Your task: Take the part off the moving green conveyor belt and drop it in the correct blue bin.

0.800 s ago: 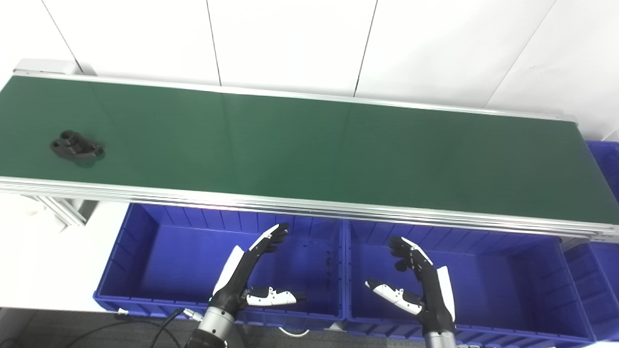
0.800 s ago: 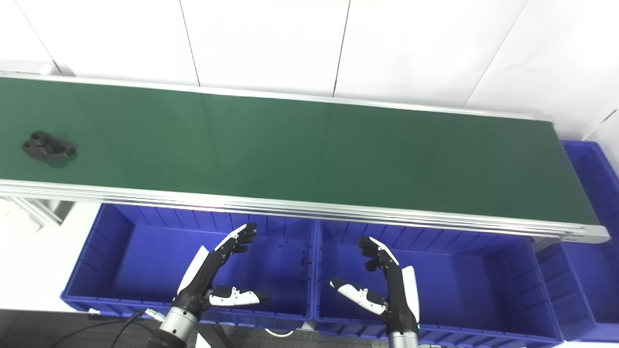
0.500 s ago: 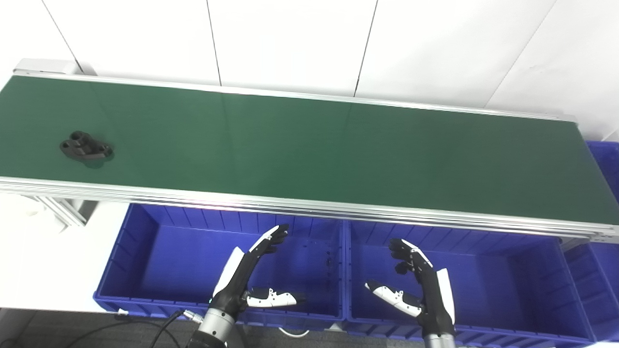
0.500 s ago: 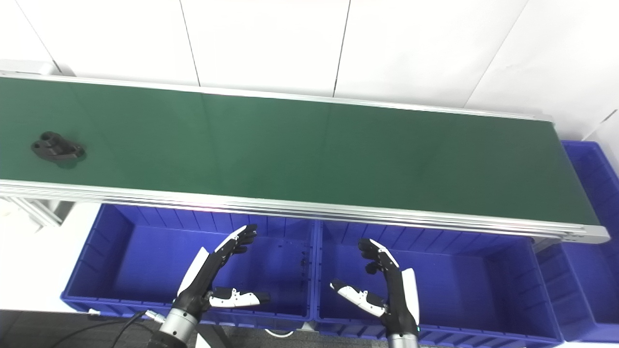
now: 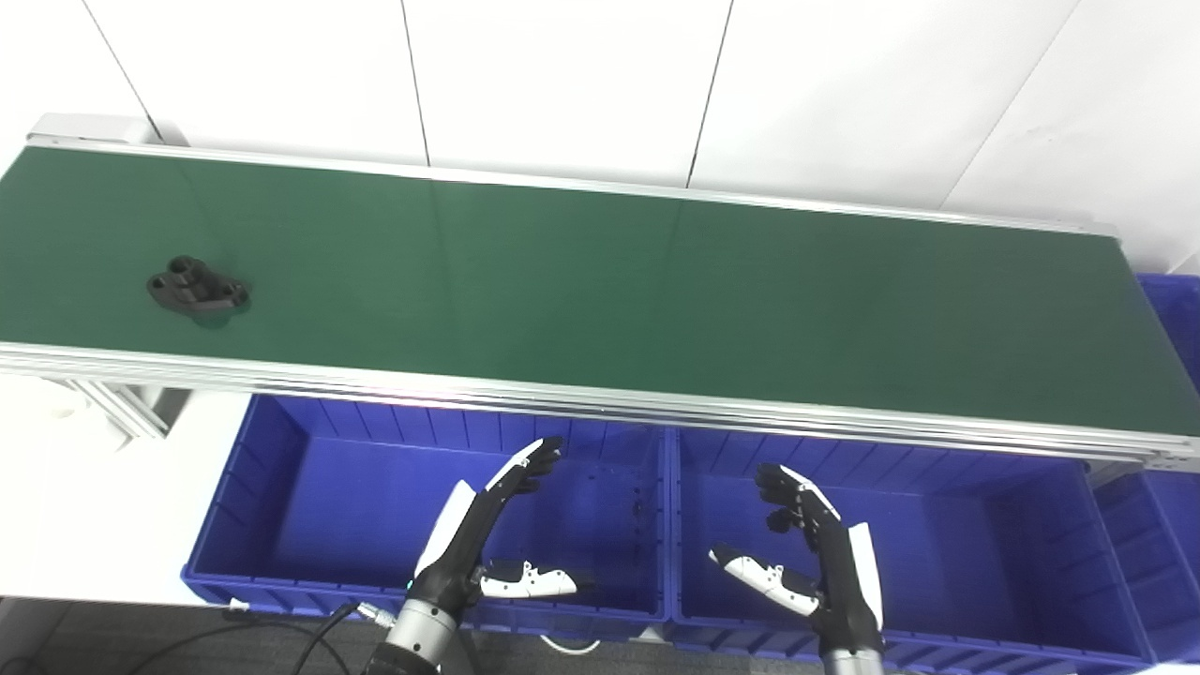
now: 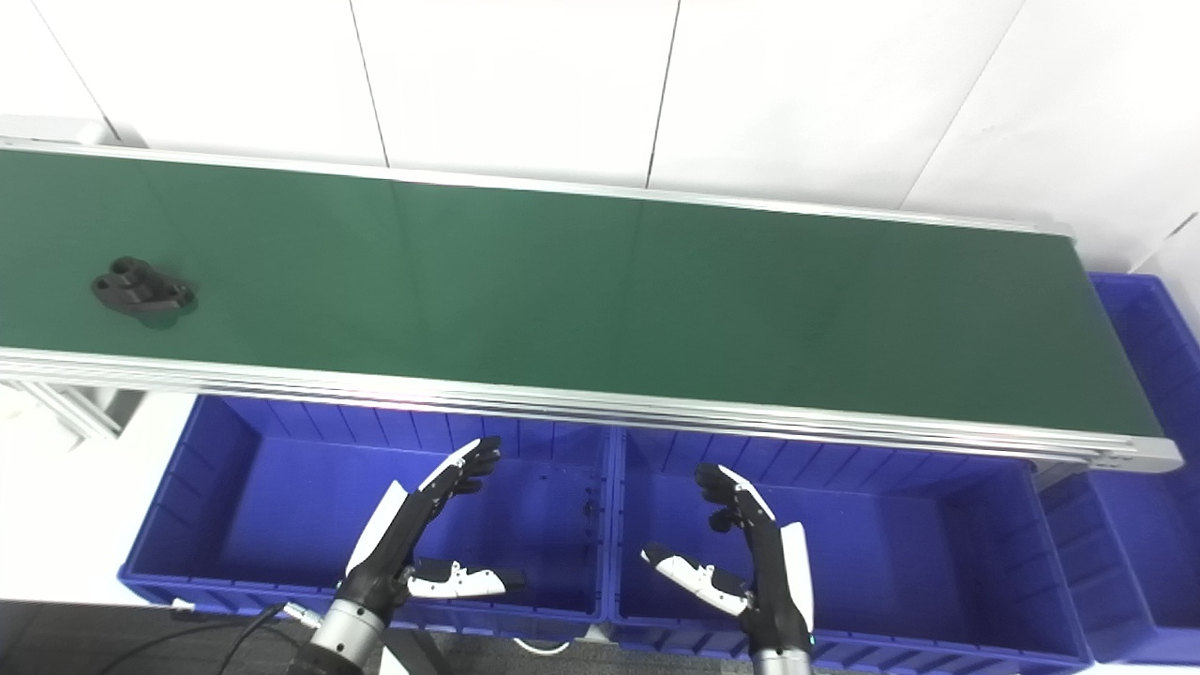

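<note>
We see a long green conveyor belt (image 5: 600,281) before white wall panels (image 5: 562,84); the small black moulded part (image 5: 198,289) lies near its left end. Below, two blue plastic bins (image 5: 309,506) (image 5: 984,553) look empty. Left hand (image 5: 487,544) and right hand (image 5: 811,553): fingers spread, holding nothing.

One black part (image 5: 198,289) lies on the single green conveyor belt (image 5: 600,281), toward nine o'clock. Three blue bins show: one (image 5: 309,506) at seven o'clock, one (image 5: 984,534) at five, one (image 6: 1144,375) at three. Two hands, left hand (image 5: 478,548) and right hand (image 5: 816,553), both empty with fingers spread.
</note>
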